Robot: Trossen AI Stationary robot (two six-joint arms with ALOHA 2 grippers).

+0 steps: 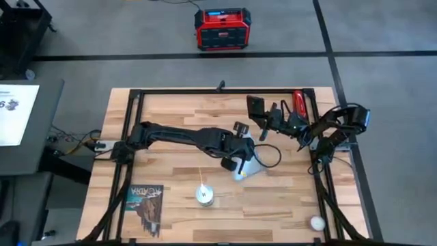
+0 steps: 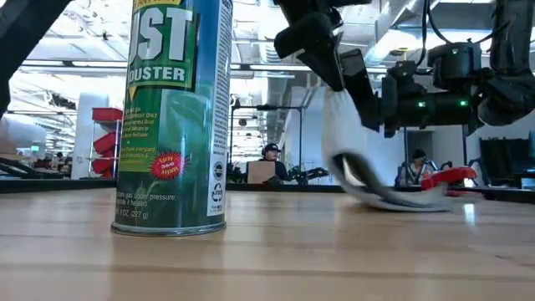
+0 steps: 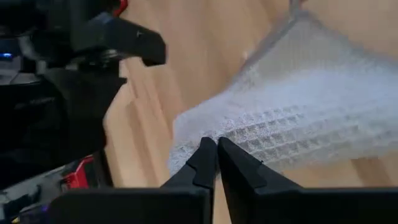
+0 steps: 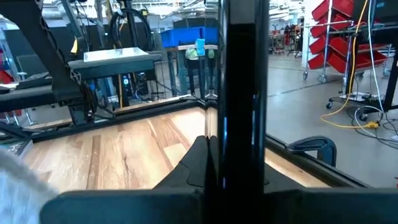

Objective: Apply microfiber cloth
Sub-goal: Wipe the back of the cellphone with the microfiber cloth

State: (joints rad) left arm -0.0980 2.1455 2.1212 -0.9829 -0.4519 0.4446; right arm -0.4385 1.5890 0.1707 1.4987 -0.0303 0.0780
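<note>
The microfiber cloth (image 1: 250, 168), pale blue-grey with a waffle weave, is right of the table's middle. My left gripper (image 1: 238, 161) is shut on it. In the low view the cloth (image 2: 341, 134) hangs from that gripper and its lower end (image 2: 393, 199) lies on the wood. My right gripper (image 1: 268, 116) is farther back, shut on a black phone (image 1: 256, 106) held above the table. The right wrist view shows the phone (image 4: 242, 81) edge-on as a dark upright slab. My left gripper pinches the cloth's edge (image 3: 214, 132) between its two fingers, which slant down from above. The cloth hangs slack below the fingers, and its lower part rests on the table. One layer or several, I cannot tell. My right gripper pinches the phone's lower part (image 4: 239, 155) between its two fingers. The phone stands upright in the hold, clear of the table.
A green duster can (image 1: 204, 196) stands near the front middle, with a dark printed booklet (image 1: 145, 205) at the front left. A red-handled tool (image 1: 300, 102) lies at the back right, a white ball (image 1: 317, 223) at the front right. A black frame (image 1: 130, 130) borders the table.
</note>
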